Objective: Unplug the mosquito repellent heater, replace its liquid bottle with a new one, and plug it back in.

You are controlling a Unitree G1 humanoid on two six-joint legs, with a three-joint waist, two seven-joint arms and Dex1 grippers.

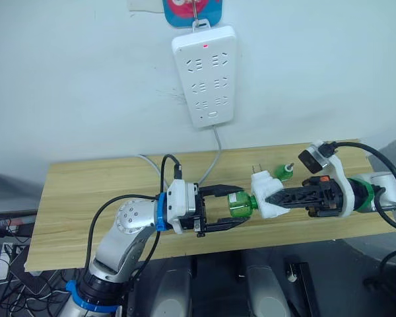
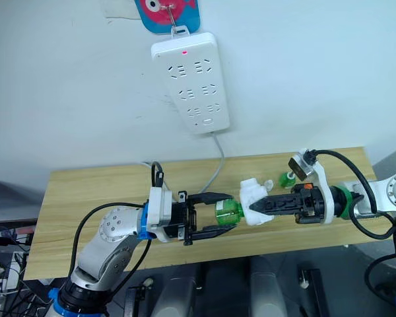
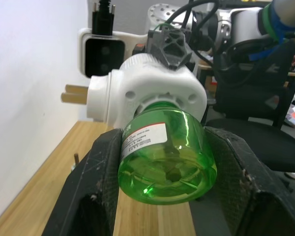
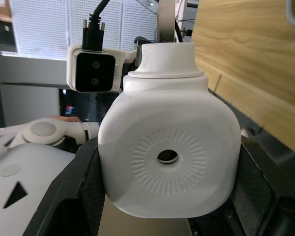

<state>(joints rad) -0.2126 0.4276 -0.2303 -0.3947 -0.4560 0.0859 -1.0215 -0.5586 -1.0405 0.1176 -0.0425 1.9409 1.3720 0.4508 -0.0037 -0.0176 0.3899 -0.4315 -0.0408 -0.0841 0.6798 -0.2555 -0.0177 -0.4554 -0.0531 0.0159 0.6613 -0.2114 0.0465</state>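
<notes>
Gripping the mosquito repellent heater (image 1: 267, 192) between its two black fingers, the right gripper (image 1: 277, 197) is holding the small white unit in the air above the wooden table (image 1: 86, 191), prongs pointing up toward the wall. In the right wrist view the heater's (image 4: 168, 157) vent hole is facing the camera and the fingers are pressing on both flanks, so the body should not be turning in the grasp.

Opposite it, the left gripper (image 1: 228, 211) is standing at a middling spread with the green liquid bottle (image 1: 241, 204) sitting between its fingers. In the left wrist view the bottle (image 3: 164, 157) is lying between the pads; I cannot tell whether both are pressing or merely bracketing it. The bottle's neck is still seated in the heater's base, so the two arms are facing each other along one line, one anchoring the housing while the other is placed to twist or pull the bottle free.

Beyond the heater, on the table, a second green bottle (image 1: 283, 173) is waiting, probably the replacement. Above the table, the white power strip (image 1: 204, 76) is hanging on the wall with its red light on, its sockets free, so the unplugging looks done.
</notes>
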